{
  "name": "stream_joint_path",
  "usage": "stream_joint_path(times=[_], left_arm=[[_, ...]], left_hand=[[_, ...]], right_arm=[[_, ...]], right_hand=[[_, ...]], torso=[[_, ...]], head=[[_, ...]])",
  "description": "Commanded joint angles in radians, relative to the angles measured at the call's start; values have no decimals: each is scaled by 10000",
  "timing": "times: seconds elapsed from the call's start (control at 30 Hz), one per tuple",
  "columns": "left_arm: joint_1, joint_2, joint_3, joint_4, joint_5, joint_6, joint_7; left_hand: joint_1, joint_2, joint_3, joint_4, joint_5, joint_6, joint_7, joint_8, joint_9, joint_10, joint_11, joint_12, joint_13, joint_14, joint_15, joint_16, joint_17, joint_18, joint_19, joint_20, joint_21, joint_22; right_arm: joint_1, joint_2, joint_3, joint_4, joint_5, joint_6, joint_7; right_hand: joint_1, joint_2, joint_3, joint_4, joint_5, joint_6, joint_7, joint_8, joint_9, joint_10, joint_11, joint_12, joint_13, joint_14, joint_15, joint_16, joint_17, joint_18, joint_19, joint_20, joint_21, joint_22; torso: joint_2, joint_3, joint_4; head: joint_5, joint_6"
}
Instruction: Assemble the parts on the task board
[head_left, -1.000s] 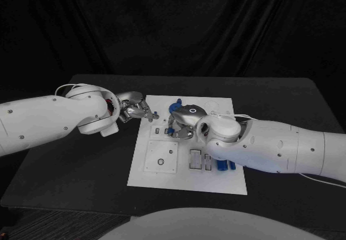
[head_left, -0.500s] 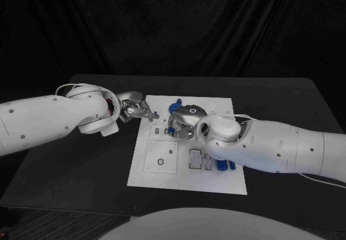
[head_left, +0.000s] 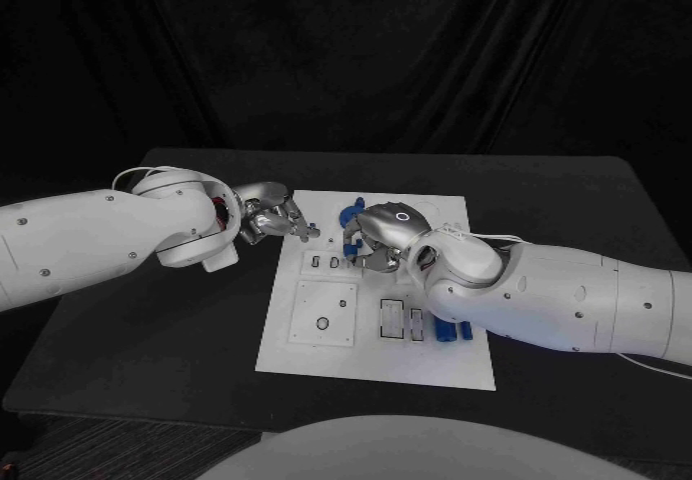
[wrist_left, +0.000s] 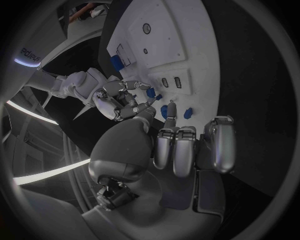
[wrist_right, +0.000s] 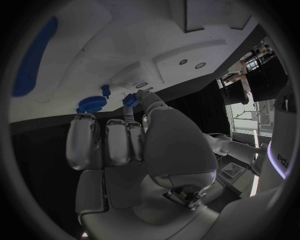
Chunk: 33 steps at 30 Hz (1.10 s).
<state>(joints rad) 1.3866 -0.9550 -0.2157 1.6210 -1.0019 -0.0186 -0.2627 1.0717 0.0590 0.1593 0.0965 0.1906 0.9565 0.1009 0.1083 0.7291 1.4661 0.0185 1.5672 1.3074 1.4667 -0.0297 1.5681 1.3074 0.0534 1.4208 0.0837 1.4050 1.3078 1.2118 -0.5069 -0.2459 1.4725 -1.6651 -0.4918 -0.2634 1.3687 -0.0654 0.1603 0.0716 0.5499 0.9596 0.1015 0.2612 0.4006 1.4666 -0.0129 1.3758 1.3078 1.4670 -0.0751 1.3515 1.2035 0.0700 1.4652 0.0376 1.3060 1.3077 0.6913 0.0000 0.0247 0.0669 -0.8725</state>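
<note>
Black table (head_left: 159, 330), dark matte top, carries the white task board (head_left: 433, 365) lying flat at its middle, long side running near to far.

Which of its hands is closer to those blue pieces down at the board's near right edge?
Right. The right hand is over the board, up from the blue pieces; the left hand hangs past the board's far left edge.
</note>
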Motion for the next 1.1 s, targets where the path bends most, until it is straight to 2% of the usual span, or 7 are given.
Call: stream_joint_path(times=[0.03, 0.13, 0.37, 0.5, 0.7, 1.03, 1.1], left_arm=[[12, 0, 8, 33, 78, 53, 656], [9, 5, 8, 32, 78, 85, 870], [0, 115, 7, 14, 78, -17, 1581], [-12, 225, 7, -26, 78, -183, 1993], [-26, 331, 7, -64, 78, -335, 2414], [-67, 457, 7, -148, 78, -354, 2500], [-90, 503, 7, -181, 78, -352, 2488]], left_hand=[[49, -9, 11, 62, -105, -174, 54, -114, -81, 1047, 132, 36, 2634, 1041, 96, 27, 2634, 1, -109, 49, -112, 1429], [27, -19, -31, 101, -204, -239, 95, -145, -146, 1047, 180, 36, 2634, 1041, 140, 27, 2634, 18, -179, 90, -190, 1396], [-492, -171, -839, 813, -1348, -530, 259, -213, -526, 1047, 337, 36, 2634, 1041, 314, 27, 2634, 68, -366, 250, -409, 1357], [-495, -168, -1128, 1025, -1356, -692, 320, -277, -722, 1047, 393, 36, 2634, 1041, 349, 27, 2634, 84, -434, 302, -493, 1344], [-219, -74, -1355, 1134, -1012, -773, 375, -322, -1049, 1047, 448, 36, 2634, 1041, 407, 27, 2634, 96, -481, 363, -558, 1364], [374, 161, -1516, 1117, 83, -680, 378, -285, -1566, 1047, 459, 36, 2634, 1041, 427, 27, 2634, 104, -492, 400, -618, 1435], [590, 236, -1465, 1041, 470, -607, 354, -249, -1698, 1047, 439, 36, 2634, 1041, 413, 27, 2634, 101, -471, 390, -612, 1468]], right_arm=[[79, -118, 6, 203, -53, -1138, 356], [160, -205, 7, 327, -53, -1349, 401], [275, -307, 6, 456, -53, -1632, 480], [289, -311, 6, 477, -53, -1693, 522], [295, -308, 5, 480, -53, -1691, 574], [291, -276, 5, 471, -53, -1707, 640], [290, -269, 5, 481, -53, -1724, 657]], right_hand=[[-124, 37, 27, 54, -155, 347, -383, 191, 341, 226, -63, 37, 524, 465, -82, 52, 15, -173, 214, -86, 56, 1947], [-133, 34, 28, 58, -173, 346, -384, 193, 343, 241, -63, 70, 560, 471, -82, 74, 52, -182, 227, -88, 97, 1957], [-222, 8, 30, 99, -333, 350, -399, 219, 370, 302, -74, 190, 685, 491, -91, 145, 143, -210, 271, -99, 242, 1994], [-250, -4, 30, 113, -396, 334, -399, 218, 374, 309, -74, 204, 699, 492, -92, 150, 144, -212, 273, -102, 254, 1996], [-252, -6, 31, 114, -407, 329, -399, 216, 375, 314, -74, 216, 712, 493, -92, 155, 151, -215, 277, -102, 269, 2000], [-245, -10, 45, 109, -464, 302, -396, 207, 375, 309, -74, 206, 700, 490, -92, 151, 138, -214, 274, -103, 266, 1998], [-245, -12, 48, 109, -487, 296, -396, 205, 375, 308, -72, 203, 698, 490, -92, 154, 143, -214, 274, -103, 265, 1998]], torso=[[3, 9, -7], [2, 12, -22], [10, 13, -17], [9, 21, -22], [1, 4, -16], [1, 2, 1], [-1, 0, 7]], head=[[2, -2], [9, -2], [-23, -2], [-16, -2], [-40, -2], [-6, -2], [-26, -2]])
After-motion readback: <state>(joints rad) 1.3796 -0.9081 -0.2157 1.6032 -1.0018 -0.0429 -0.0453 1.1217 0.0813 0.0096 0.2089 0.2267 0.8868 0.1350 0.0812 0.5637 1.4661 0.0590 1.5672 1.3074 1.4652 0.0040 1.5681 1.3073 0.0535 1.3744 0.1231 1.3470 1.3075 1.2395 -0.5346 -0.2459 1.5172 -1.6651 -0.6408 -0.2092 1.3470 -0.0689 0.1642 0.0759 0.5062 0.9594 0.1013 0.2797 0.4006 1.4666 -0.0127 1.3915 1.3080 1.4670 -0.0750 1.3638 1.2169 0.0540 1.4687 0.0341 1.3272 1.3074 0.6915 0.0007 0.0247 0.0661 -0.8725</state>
